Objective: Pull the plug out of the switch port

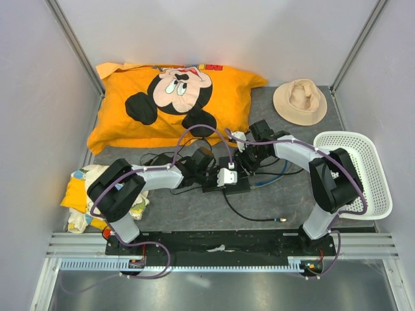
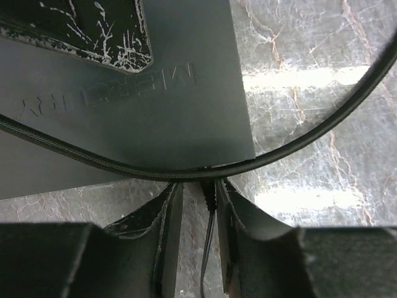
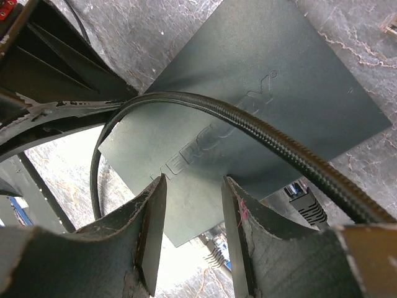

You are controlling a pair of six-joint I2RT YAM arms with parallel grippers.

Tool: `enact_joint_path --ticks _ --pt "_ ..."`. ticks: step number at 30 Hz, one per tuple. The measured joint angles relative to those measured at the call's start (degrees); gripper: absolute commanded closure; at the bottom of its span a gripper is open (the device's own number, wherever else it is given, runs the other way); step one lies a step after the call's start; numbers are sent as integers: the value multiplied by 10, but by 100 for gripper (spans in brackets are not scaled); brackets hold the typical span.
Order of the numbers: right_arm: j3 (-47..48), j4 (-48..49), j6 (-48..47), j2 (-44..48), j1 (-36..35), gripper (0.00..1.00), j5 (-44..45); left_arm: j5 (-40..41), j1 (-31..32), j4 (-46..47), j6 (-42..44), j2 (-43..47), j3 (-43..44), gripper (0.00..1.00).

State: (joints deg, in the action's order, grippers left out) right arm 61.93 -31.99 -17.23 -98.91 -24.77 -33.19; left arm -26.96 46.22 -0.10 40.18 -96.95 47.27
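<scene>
The flat matte black rectangular switch (image 2: 155, 112), with MERCURY embossed on its lid, lies on the grey marbled mat (image 2: 310, 56), and both arms reach in over it. A small dark plug (image 2: 208, 192) sits in the switch's long edge near a corner, its thin lead trailing away from the box. The left gripper (image 2: 198, 194) straddles that plug. Its jaws are narrowed to a slot, but a sliver of mat shows between one finger and the plug, so it is not yet pinching. A thick black braided cable (image 3: 267, 133) arcs over the switch's lid and runs along that same edge, just beside the plug. The right gripper (image 3: 194, 183) hangs at a neighbouring corner of the switch, jaws part open and empty; whether it touches the lid cannot be told.

The step in hand looks like the grasp before the pull. To do it well, the left jaws should close squarely on the plug's body, not on the thin lead, and avoid catching the braided cable. The pull should then go straight away from the switch's edge, in line with the port. The box looks light and will probably slide with the plug, so the right gripper should press down on the lid first.
</scene>
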Motion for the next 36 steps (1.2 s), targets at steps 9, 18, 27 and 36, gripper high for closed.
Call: enact_joint_path --ticks 9,18,27,36 --pt "0 1 6 0 0 55 2 2 5 12 4 0 -11 98" --pt "0 1 24 -6 0 82 32 2 7 6 12 3 -11 98" --pt "17 -19 85 -23 2 94 54 48 30 -22 -134 3 7 98" --pt "29 -26 130 -36 2 100 59 71 30 -38 -229 2 19 98"
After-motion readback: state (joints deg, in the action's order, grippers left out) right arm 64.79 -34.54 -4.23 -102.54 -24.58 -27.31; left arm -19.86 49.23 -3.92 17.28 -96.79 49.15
